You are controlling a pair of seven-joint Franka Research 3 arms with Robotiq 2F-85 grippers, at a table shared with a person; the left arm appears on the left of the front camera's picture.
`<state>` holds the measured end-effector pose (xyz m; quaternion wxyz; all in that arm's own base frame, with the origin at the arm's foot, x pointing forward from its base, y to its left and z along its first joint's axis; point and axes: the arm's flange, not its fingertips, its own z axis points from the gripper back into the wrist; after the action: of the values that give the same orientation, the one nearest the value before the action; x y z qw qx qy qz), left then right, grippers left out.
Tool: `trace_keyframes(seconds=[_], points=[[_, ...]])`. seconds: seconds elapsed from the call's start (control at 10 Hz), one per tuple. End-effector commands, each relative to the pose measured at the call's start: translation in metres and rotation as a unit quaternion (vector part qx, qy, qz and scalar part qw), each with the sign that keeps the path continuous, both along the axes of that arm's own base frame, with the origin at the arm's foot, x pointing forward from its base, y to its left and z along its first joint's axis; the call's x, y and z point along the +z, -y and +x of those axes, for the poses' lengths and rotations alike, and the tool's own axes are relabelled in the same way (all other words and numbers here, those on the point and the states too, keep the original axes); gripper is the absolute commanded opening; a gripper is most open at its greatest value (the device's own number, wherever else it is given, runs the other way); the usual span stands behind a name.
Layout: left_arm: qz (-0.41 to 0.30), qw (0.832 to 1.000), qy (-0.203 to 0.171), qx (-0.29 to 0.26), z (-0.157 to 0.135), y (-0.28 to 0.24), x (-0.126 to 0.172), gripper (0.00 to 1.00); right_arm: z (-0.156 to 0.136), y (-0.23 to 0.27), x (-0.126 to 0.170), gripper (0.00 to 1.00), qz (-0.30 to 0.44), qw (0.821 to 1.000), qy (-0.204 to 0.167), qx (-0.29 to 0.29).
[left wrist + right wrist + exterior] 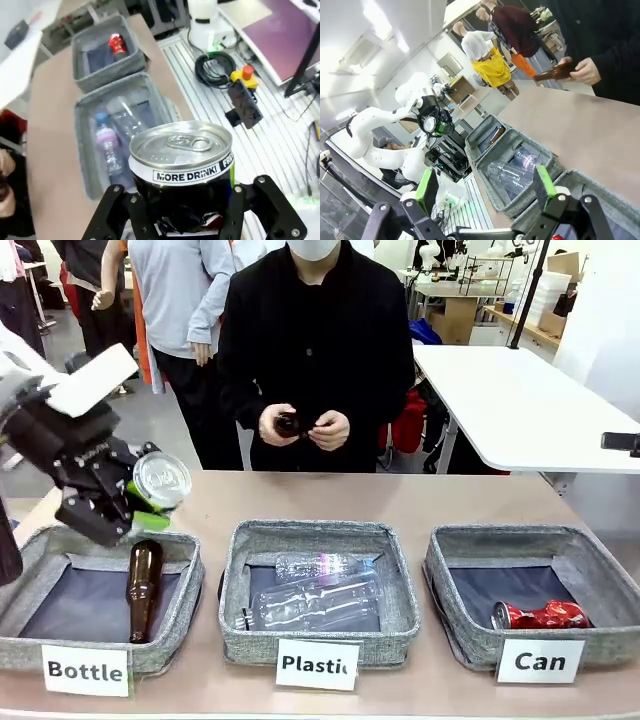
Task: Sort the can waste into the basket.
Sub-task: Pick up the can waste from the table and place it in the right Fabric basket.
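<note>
While left gripper pinches black can at 9 o'clock by Bottle basket, early release would likely missort it; Can basket lies at 3 o'clock. Right gripper spread.

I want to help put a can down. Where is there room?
The Can basket has bare lining left of the red can. The tabletop behind the baskets is bare. The Plastic basket is crowded with clear bottles.

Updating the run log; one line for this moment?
left gripper shut on black can | right gripper open, empty | red can in Can basket
</note>
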<state>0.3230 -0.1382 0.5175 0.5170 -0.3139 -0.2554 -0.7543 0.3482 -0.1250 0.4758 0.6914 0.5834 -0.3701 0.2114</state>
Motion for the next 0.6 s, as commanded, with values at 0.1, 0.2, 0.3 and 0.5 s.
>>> trace_keyframes(seconds=[0.1, 0.2, 0.3, 0.5], points=[[-0.090, 0.989, -0.034, 0.110, 0.002, -0.195, -0.024, 0.00, 0.000, 0.002, 0.002, 1.00, -0.002, 1.000, 0.007, 0.005], [-0.126, 0.984, -0.027, 0.120, -0.032, -0.253, -0.034, 0.00, 0.000, 0.002, 0.002, 1.00, -0.002, 1.000, 0.007, 0.005], [-0.161, 0.975, -0.015, 0.150, -0.066, -0.303, -0.039, 0.00, 0.000, 0.002, 0.002, 1.00, -0.002, 1.000, 0.007, 0.005], [-0.191, 0.941, 0.021, 0.278, -0.150, -0.381, -0.049, 0.00, 0.000, 0.002, 0.002, 1.00, -0.002, 1.000, 0.007, 0.005]])
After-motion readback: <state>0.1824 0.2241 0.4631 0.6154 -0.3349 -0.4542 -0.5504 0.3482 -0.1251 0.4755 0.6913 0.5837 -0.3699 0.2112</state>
